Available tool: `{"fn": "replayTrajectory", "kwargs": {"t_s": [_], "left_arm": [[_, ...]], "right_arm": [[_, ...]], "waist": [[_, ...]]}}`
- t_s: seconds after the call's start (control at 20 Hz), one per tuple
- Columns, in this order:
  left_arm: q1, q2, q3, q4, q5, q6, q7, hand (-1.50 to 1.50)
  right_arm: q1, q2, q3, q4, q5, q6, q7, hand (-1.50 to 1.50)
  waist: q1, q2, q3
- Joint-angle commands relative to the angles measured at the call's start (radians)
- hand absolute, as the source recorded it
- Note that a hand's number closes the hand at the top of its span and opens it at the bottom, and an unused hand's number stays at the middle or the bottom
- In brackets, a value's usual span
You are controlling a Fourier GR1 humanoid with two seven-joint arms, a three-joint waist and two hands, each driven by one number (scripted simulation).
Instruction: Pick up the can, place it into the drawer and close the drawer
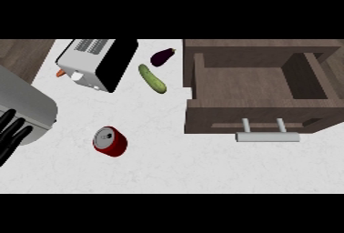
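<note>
Head view: the white marbled worktop (174, 164) is seen from steeply above. At its right, the open dark-brown wooden drawer (259, 84) is pulled out, its bare interior showing and its brushed-metal bar handle (266, 136) facing the near edge. At the left edge, a large grey metal body (23, 107) is cut off, so its identity cannot be settled. Behind it lies a white-and-black toaster (97, 63), with a small orange item (60, 73) mostly hidden at its left side. A green cucumber (152, 78) and a dark purple aubergine (163, 57) lie between toaster and drawer.

The red cylindrical can with silver top (109, 141) stands near the worktop's left centre, well apart from the drawer and untouched. The left robot hand (12, 134) is partly cut off at the left edge, fingers straight and released, holding nothing. The right robot hand is not shown.

The step in hand is judged to be the reach to the can. A sideways approach is advised, fingers and thumb being closed round the can's wall and the grey body avoided. Whether the can is tilted cannot be determined.
</note>
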State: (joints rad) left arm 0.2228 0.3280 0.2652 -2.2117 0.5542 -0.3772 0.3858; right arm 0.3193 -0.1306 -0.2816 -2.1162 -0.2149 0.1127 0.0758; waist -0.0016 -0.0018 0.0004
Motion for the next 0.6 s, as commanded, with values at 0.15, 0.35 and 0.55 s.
{"fn": "replayTrajectory", "kwargs": {"t_s": [0.15, 0.35, 0.55], "left_arm": [[-0.041, -0.04, -0.004, 0.01, 0.104, 0.083, 0.123, -1.5], [-0.051, -0.025, 0.032, 0.047, 0.184, 0.068, 0.163, -1.5], [-0.082, -0.063, 0.009, 0.13, 0.154, 0.055, 0.143, -1.5]], "right_arm": [[0.027, -0.012, -0.061, -0.008, -0.048, 0.059, 0.005, -1.5], [0.008, -0.067, -0.171, 0.03, -0.15, 0.111, 0.009, -1.5], [0.073, -0.029, -0.169, 0.018, -0.131, 0.161, -0.032, -1.5]], "waist": [[-0.001, 0.001, 0.0], [0.0, 0.001, 0.0], [-0.004, 0.001, -0.001]]}}
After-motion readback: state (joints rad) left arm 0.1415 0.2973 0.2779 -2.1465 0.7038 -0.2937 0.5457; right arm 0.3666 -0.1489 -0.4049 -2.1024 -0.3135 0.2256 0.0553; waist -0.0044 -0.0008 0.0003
